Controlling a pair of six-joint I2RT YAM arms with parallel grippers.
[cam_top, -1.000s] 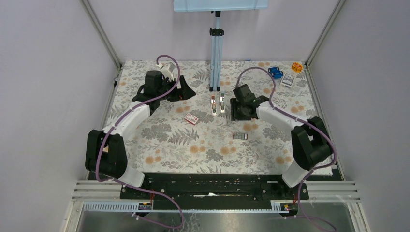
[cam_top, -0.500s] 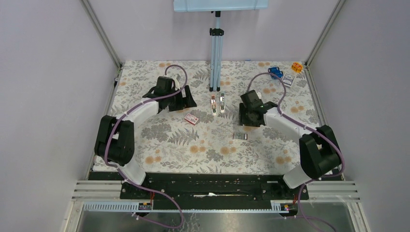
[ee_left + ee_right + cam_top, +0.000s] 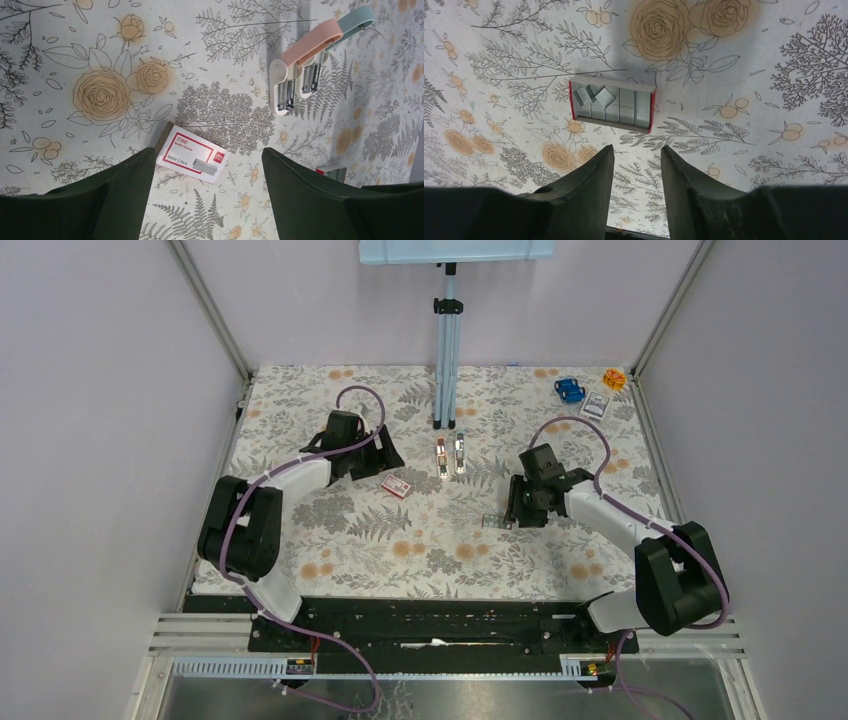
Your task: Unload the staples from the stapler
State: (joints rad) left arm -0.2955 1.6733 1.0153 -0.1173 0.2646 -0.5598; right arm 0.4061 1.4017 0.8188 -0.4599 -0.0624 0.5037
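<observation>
Two staplers lie side by side at mid-table, a pink one (image 3: pixel 441 456) (image 3: pixel 300 55) and a teal one (image 3: pixel 459 453) (image 3: pixel 345 25), both with their metal staple channels facing up. My left gripper (image 3: pixel 388 453) (image 3: pixel 207 152) stands open just above a red-and-white staple box (image 3: pixel 396 485) (image 3: pixel 192 155), left of the staplers, holding nothing. My right gripper (image 3: pixel 512 512) (image 3: pixel 637 148) is open with a narrower gap and nothing between its fingers, hovering next to an open tray of loose staple strips (image 3: pixel 497 522) (image 3: pixel 613 103), nearer than the staplers.
A tripod pole (image 3: pixel 445 350) stands behind the staplers. At the back right corner lie a blue item (image 3: pixel 569 390), an orange item (image 3: pixel 613 378) and a small box (image 3: pixel 595 407). The flowered cloth (image 3: pixel 400 550) covers the table.
The right gripper has moved from beside the staplers toward the near side, over the staple tray, its jaws narrowing a little. The left gripper has come down toward the red box.
</observation>
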